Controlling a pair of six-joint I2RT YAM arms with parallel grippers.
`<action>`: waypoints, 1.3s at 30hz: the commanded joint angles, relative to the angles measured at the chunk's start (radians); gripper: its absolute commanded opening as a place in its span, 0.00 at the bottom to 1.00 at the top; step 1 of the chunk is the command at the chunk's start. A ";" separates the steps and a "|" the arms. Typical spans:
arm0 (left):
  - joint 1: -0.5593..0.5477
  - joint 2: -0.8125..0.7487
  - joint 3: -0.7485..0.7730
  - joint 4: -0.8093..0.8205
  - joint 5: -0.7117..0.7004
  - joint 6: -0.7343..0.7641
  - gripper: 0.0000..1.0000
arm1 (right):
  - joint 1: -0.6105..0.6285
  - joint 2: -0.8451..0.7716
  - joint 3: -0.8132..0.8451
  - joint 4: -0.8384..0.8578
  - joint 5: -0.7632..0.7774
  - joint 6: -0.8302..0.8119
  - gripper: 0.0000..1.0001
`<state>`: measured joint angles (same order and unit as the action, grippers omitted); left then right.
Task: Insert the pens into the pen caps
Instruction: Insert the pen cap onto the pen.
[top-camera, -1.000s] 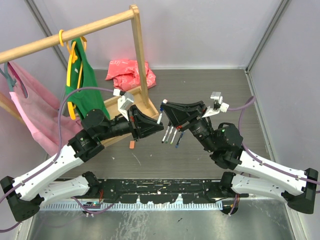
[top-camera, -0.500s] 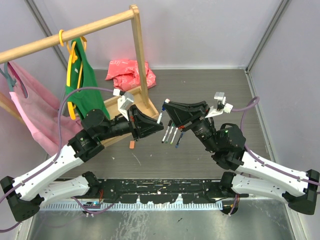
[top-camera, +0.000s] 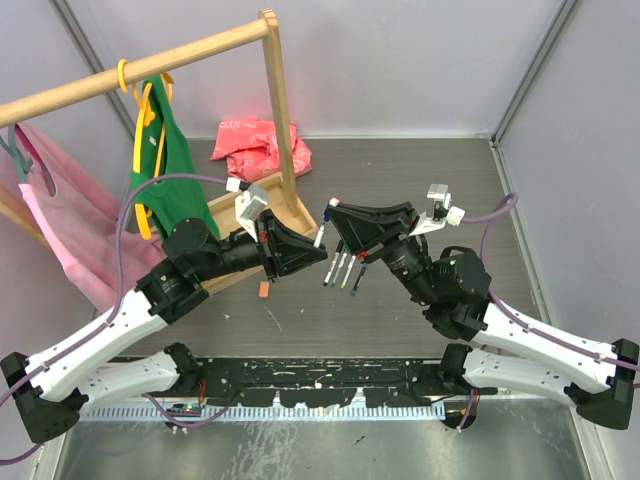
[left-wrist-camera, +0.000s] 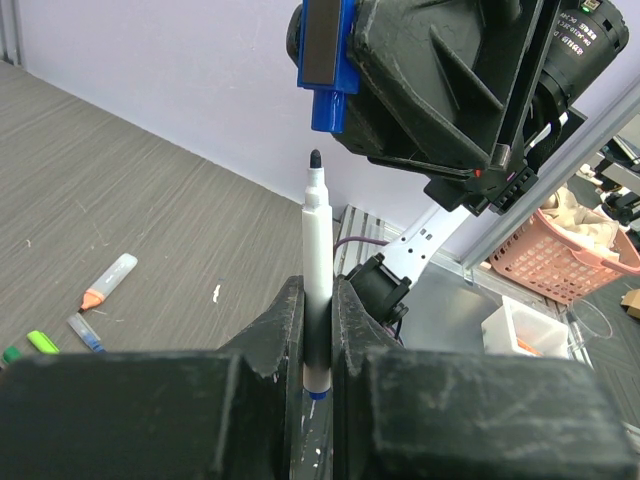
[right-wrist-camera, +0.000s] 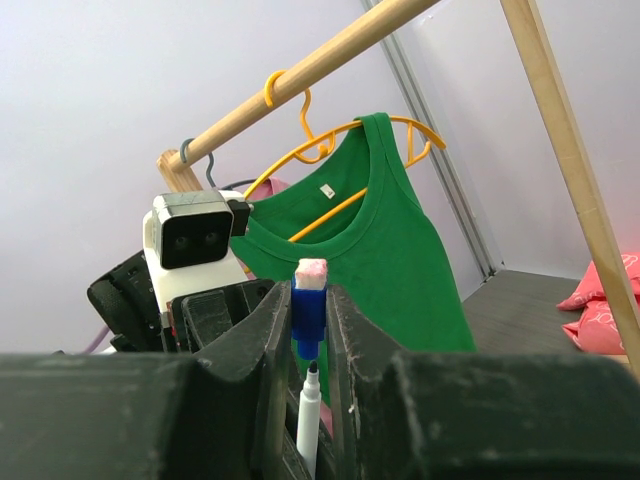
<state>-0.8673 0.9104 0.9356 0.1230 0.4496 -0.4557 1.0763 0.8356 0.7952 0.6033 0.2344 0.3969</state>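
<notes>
Mid-air, left end effector (left-wrist-camera: 318, 305) pinching pen (left-wrist-camera: 316, 225), right end effector (right-wrist-camera: 309, 300) pinching cap (left-wrist-camera: 328, 100) — small gap between

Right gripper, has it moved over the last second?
Yes. The right gripper edged slightly right in the top view, away from the wooden rack post.

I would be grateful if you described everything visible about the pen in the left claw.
The pen is a slim white plastic marker with a bare black tip and a blue end below. It stands upright in the left claw, clamped by its lower barrel. Its tip points at the blue cap in the right claw, just short of it, not inside.
</notes>
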 joint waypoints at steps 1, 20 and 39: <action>0.005 -0.011 0.033 0.065 -0.002 0.002 0.00 | 0.001 -0.010 0.028 0.030 -0.005 0.010 0.00; 0.006 -0.013 0.032 0.067 -0.005 0.002 0.00 | 0.001 -0.010 0.020 0.006 -0.006 0.029 0.00; 0.007 -0.004 0.039 0.070 -0.005 0.003 0.00 | 0.001 -0.016 0.014 -0.015 -0.006 0.046 0.00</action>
<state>-0.8673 0.9104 0.9356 0.1230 0.4492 -0.4557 1.0763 0.8356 0.7948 0.5648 0.2344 0.4274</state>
